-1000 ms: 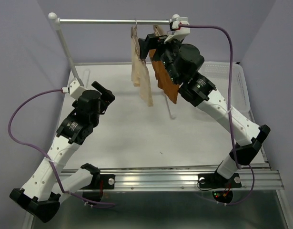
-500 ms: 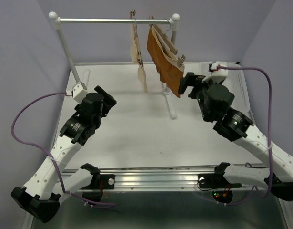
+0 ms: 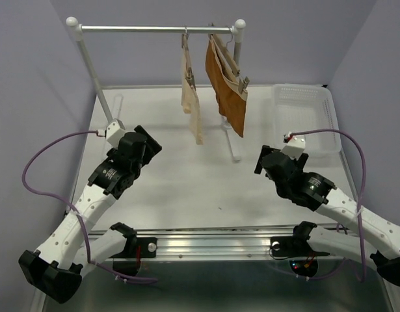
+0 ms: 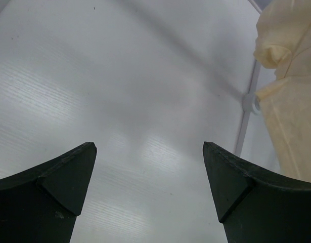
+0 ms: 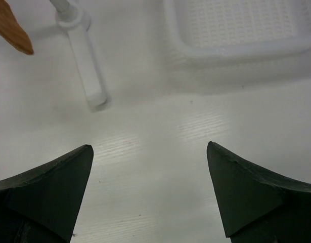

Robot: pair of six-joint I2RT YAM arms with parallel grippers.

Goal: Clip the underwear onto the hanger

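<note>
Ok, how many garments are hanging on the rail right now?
2, both on the rail: the beige underwear near its middle, the rust-brown garment just right of it. None looks hidden.

Nothing here can be read. The round black motor housing [image 3: 107, 174] behind the left claw [image 3: 149, 138] bears a faint pale marking, as does the matching black housing [image 3: 314, 186] behind the right claw [image 3: 261, 161]; both are too small to make out.

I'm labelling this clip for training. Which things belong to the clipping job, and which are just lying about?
Job in hand: underwear, hanger.
Lying about: rust-brown garment, second hanger, rack, white basket.
</note>
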